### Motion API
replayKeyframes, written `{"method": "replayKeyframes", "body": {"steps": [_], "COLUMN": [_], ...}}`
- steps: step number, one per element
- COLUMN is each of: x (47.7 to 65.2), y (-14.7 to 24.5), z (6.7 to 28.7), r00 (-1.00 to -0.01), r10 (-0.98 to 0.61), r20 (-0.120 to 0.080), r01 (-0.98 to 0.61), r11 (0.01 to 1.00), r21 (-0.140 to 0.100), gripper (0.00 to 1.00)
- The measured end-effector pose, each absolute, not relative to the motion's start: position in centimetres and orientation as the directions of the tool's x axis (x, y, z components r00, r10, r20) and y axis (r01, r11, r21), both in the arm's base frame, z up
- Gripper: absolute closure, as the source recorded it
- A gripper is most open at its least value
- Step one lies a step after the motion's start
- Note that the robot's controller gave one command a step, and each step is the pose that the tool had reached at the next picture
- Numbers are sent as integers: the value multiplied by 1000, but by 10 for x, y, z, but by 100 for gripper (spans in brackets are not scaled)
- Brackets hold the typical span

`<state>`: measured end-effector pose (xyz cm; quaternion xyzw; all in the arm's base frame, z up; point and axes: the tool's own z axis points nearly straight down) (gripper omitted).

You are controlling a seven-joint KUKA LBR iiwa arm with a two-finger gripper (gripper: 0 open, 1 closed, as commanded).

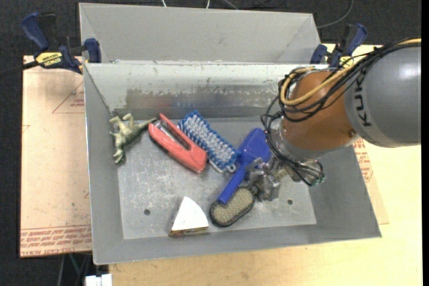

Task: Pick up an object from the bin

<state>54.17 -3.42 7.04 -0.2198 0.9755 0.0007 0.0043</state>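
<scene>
Blue spatula-like tool (236, 185) with a separate dark oval scrubber by its handle's end lies front right in the bin (144, 194), near a white wedge (188, 216). The claw (267, 183) hangs low just beside its handle; open or closed, I cannot tell

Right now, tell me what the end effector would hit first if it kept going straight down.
Probably the blue plastic handle, beside the dark oval scrubber: the end effector hangs at its right edge. Depth is unclear, so it may instead reach the bin floor.
</scene>
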Motion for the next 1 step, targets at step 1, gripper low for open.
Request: {"method": "replayKeyframes", "body": {"steps": [1], "x": [542], "y": [-34], "z": [70], "r00": [-903], "r10": [-429], "r20": [-9], "r01": [-429], "r11": [903], "r21": [0], "gripper": [100]}}
